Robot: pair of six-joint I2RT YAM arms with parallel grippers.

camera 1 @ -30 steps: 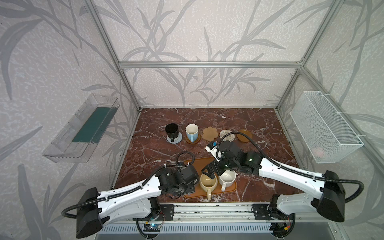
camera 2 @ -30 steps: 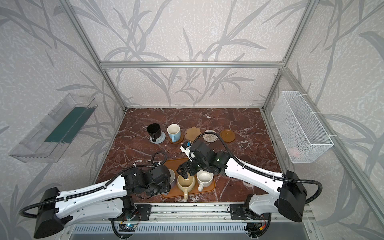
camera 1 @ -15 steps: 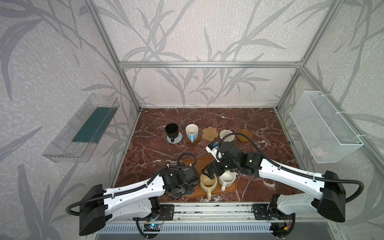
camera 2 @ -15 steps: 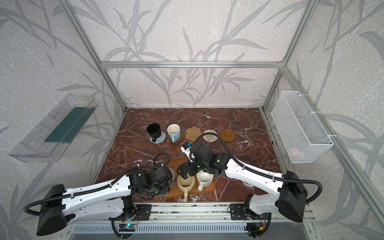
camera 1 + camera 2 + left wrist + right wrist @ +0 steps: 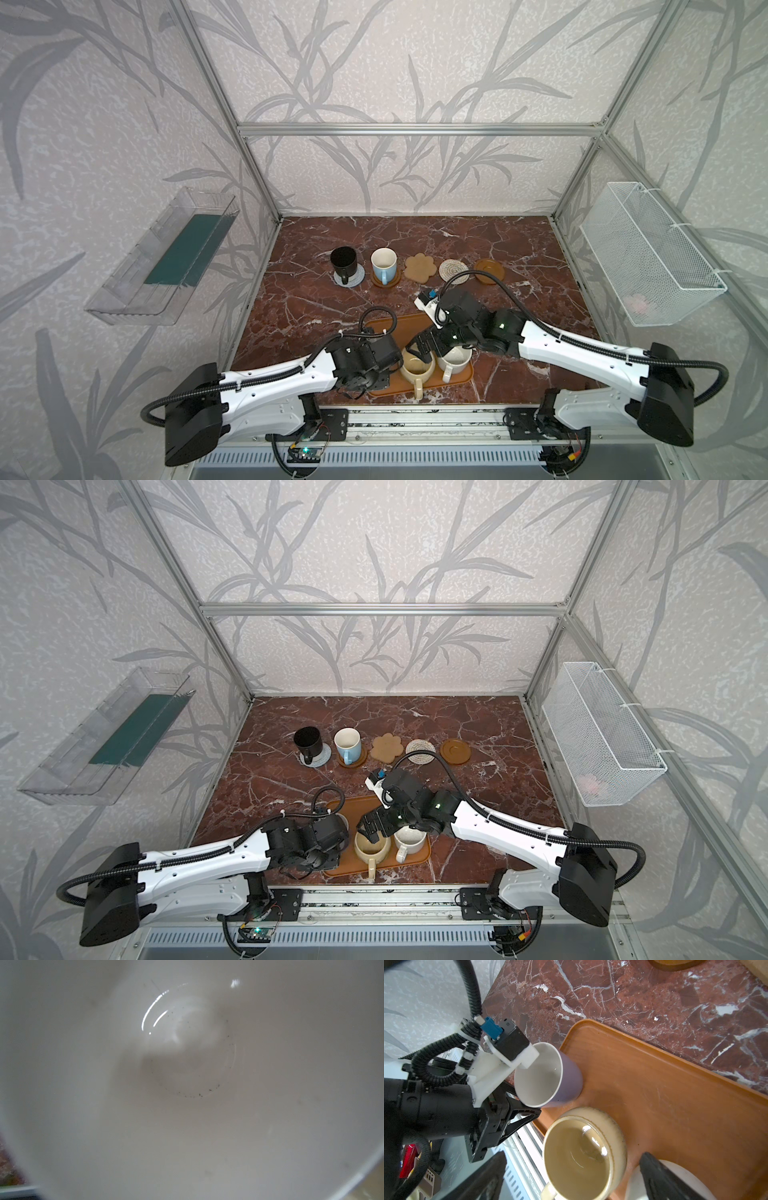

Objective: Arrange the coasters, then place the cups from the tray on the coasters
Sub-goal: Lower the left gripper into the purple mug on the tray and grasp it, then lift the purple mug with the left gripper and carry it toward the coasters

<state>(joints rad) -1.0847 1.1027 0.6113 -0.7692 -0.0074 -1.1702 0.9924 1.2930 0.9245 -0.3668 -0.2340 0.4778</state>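
The orange-brown tray (image 5: 415, 328) lies at the table's front. On it stands the lavender cup (image 5: 569, 1078), with my left gripper (image 5: 527, 1109) closing on its handle. The left wrist view shows only that cup's cream inside (image 5: 187, 1064). My right gripper (image 5: 424, 347) hangs open over the tan-yellow cup (image 5: 417, 368), one finger (image 5: 664, 1178) above the speckled white cup (image 5: 455, 357). Farther back, a black cup (image 5: 343, 261) stands on the grey coaster (image 5: 351, 277) and a light blue cup (image 5: 383, 266) on a brown disc (image 5: 386, 282). The flower coaster (image 5: 420, 267), the cream woven one (image 5: 453, 270) and another brown disc (image 5: 489, 270) lie bare.
A white wire basket (image 5: 648, 253) hangs on the right wall and a clear plastic bin (image 5: 162, 257) on the left wall. An aluminium rail (image 5: 415, 415) runs along the table's front edge, just in front of the tray.
My left arm has moved lower over the tray's left end and its jaws have narrowed onto the lavender cup's handle. The right arm has barely moved.
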